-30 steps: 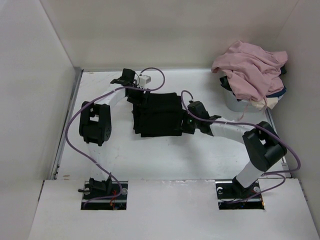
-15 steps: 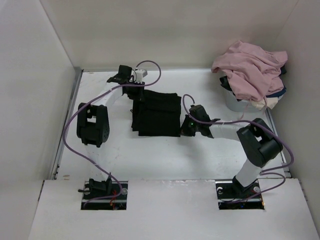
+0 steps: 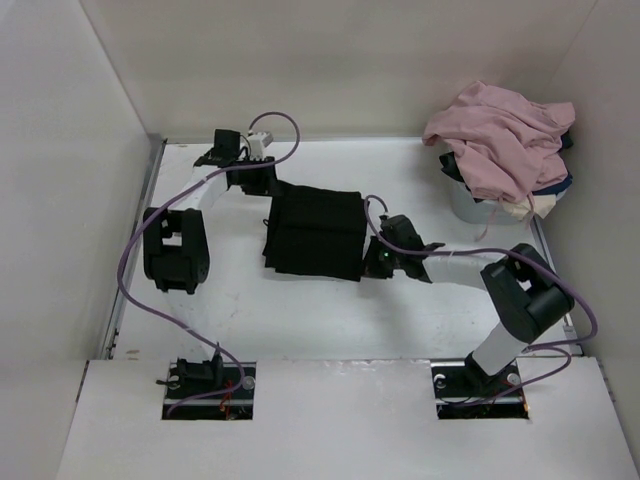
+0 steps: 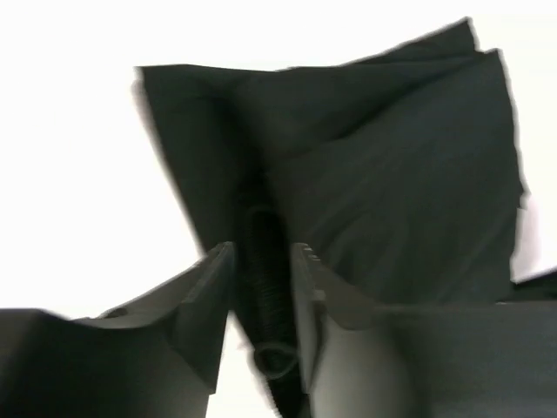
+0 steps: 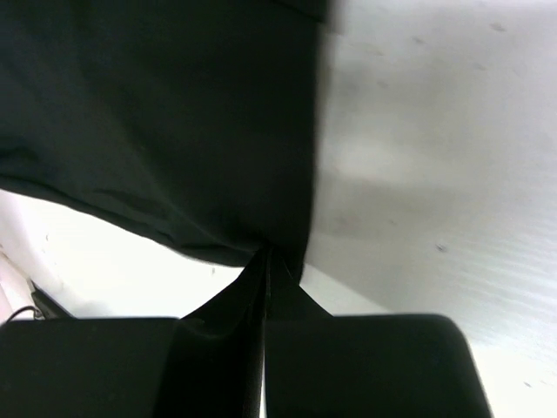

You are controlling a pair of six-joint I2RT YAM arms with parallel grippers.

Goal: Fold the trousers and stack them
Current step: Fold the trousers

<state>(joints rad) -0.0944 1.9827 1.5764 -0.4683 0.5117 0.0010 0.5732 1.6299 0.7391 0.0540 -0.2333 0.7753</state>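
The black trousers [image 3: 315, 235] lie folded into a rectangle in the middle of the white table [image 3: 300, 320]. My left gripper [image 3: 268, 180] is at their far left corner. In the left wrist view a thick ribbed band of the trousers [image 4: 392, 174] lies below the empty gap in the left gripper [image 4: 262, 248]. My right gripper [image 3: 370, 252] is at the right edge. In the right wrist view the right gripper [image 5: 265, 257] is shut, pinching the edge of the trousers [image 5: 157, 113].
At the back right a dusty-pink garment [image 3: 500, 135] is heaped over a white bin [image 3: 465, 205], with navy and cream cloth [image 3: 555, 190] hanging at its side. White walls close in the table on three sides. Purple cables loop off both arms.
The left arm has swung left and back, its jaws staying at the far left corner. The right gripper has slid slightly nearer along the right edge. The trousers have shifted a little.
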